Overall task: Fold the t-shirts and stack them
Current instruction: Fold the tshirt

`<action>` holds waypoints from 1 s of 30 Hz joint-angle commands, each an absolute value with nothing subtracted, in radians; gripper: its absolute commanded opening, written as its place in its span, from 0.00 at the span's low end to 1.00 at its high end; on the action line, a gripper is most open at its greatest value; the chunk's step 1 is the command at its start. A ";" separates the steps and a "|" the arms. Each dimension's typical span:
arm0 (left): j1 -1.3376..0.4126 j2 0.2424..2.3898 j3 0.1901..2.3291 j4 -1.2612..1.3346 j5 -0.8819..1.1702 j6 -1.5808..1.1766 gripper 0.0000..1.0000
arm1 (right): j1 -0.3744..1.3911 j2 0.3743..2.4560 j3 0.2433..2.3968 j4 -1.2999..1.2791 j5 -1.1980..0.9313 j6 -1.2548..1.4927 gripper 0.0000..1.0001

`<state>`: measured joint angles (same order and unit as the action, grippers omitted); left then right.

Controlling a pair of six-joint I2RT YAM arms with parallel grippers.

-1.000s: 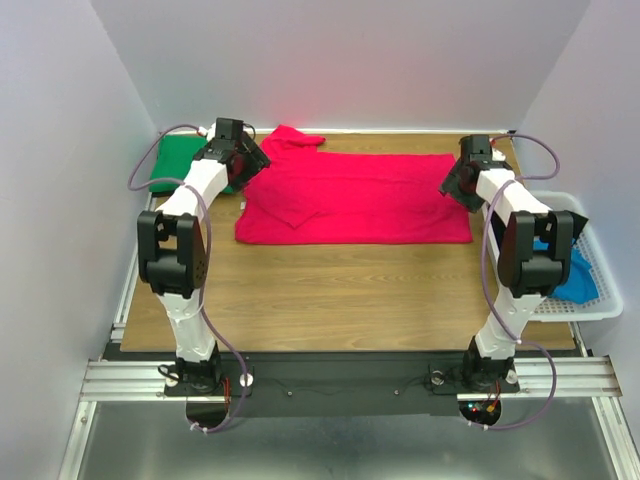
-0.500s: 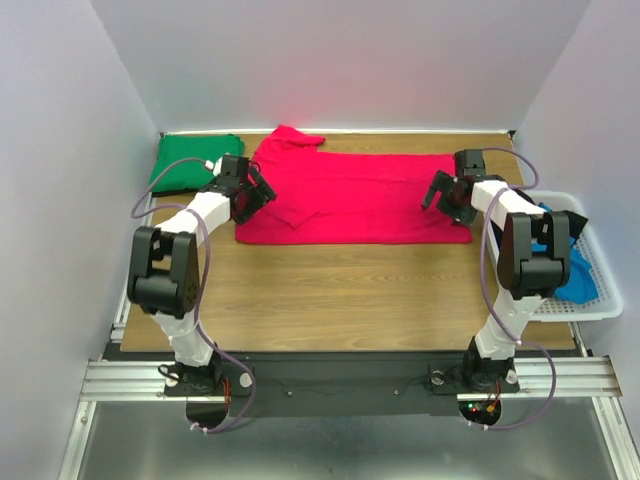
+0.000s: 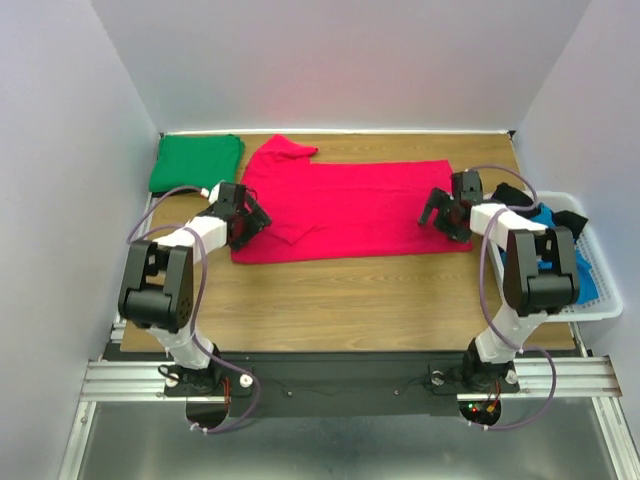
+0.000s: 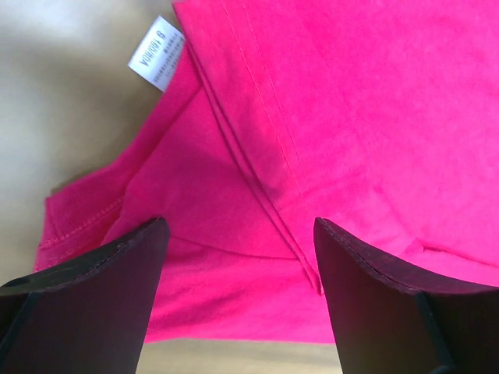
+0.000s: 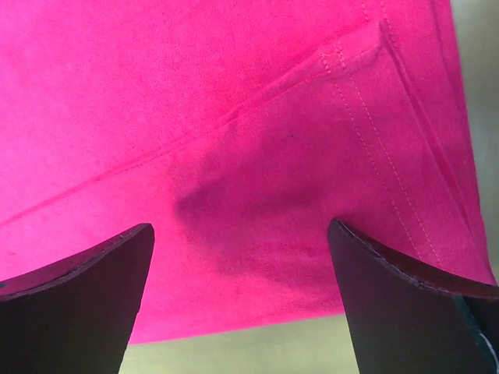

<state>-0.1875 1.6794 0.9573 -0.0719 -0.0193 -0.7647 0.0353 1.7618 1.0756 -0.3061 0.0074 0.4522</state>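
The crimson red t-shirt (image 3: 350, 205) lies flat on the wooden table (image 3: 350, 300), folded into a long band, with one sleeve sticking out at the far side. The left gripper (image 3: 250, 215) stands low over its left end, jaws spread wide and holding nothing. A folded edge with double seams runs between them, and a white size label (image 4: 156, 53) shows ahead of them. The right gripper (image 3: 438, 210) is also released, over the right end. Smooth cloth lies between its jaws, and the stitched hem corner is just ahead.
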 commanded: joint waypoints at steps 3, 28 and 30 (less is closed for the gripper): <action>-0.178 1.496 0.772 -0.166 -0.123 -0.807 0.87 | 0.084 1.593 0.813 -0.351 -0.005 0.528 1.00; -0.344 1.319 0.701 -0.155 -0.034 -0.914 0.91 | 0.094 1.173 0.591 -0.377 -0.057 0.571 1.00; -0.353 1.359 0.725 -0.143 -0.035 -0.914 0.91 | 0.094 1.172 0.588 -0.377 -0.051 0.569 1.00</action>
<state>-0.3374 1.3117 0.6525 -0.2062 -0.0360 -0.9077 0.0895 1.1770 0.5594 -0.3828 -0.0601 0.5728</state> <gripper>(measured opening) 0.906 0.997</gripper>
